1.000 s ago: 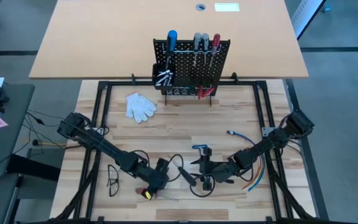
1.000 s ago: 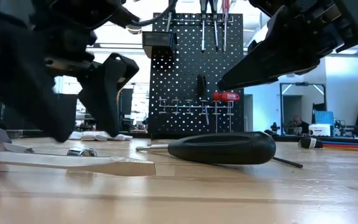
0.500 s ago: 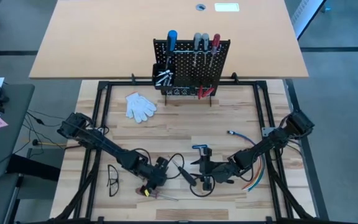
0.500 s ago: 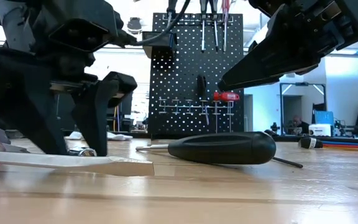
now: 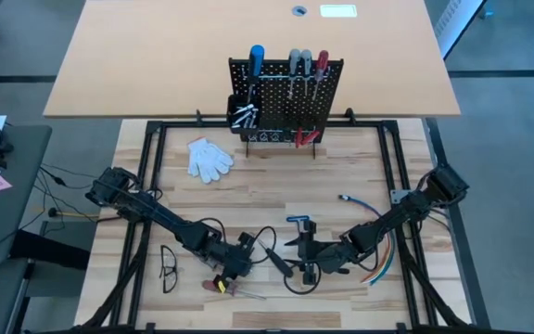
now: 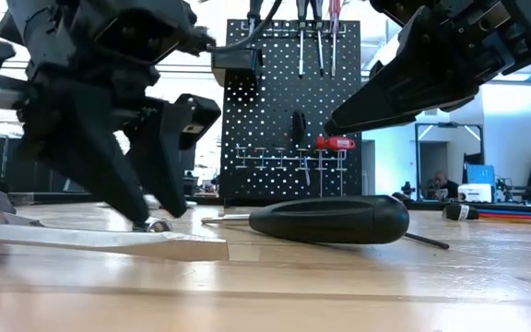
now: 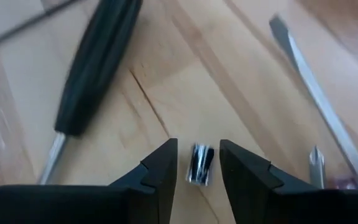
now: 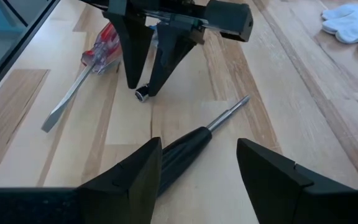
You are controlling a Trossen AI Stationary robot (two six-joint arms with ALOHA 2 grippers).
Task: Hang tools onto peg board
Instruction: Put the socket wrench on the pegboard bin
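1. Table (image 5: pixel 276 199): pale wood planks, visible grain, matte; dark metal frame rails along the sides.
2. Peg board (image 5: pixel 290 88): upright black perforated metal panel at the far middle of the table, small black bin (image 5: pixel 239 111) on its left side, white marks along the bottom edge.
3. Hung on the board: blue-handled screwdriver (image 5: pixel 257 60), grey-handled one (image 5: pixel 296 61), red-handled one (image 5: pixel 322 62); red pliers (image 5: pixel 304 137) low at the right; silver bits in the bin.
4. Black screwdriver (image 6: pixel 330 219): fat, smooth, rounded matte handle, thin steel shaft; lying flat on the wood near the front, between the two grippers.
5. Silver bit (image 7: pixel 199 165): short shiny metal cylinder with a dark band, lying on the table directly between the left fingers (image 7: pixel 160 171).
6. Flat screwdriver (image 8: pixel 79 81): clear red handle, long flat bright blade, lying just beside the bit.
7. Left gripper (image 5: pixel 241 263): low at the front left of centre, fingertips down at the wood, spread apart on either side of the bit; contact with the bit not discernible.
8. Right gripper (image 5: pixel 306 262): low at the front right of centre, above the black handle, fingers spread wide, nothing held.
9. White glove (image 5: pixel 209 158): soft, crumpled knit, left of the board.
10. Coloured cables (image 5: pixel 378 260): thin bundle by the right arm.
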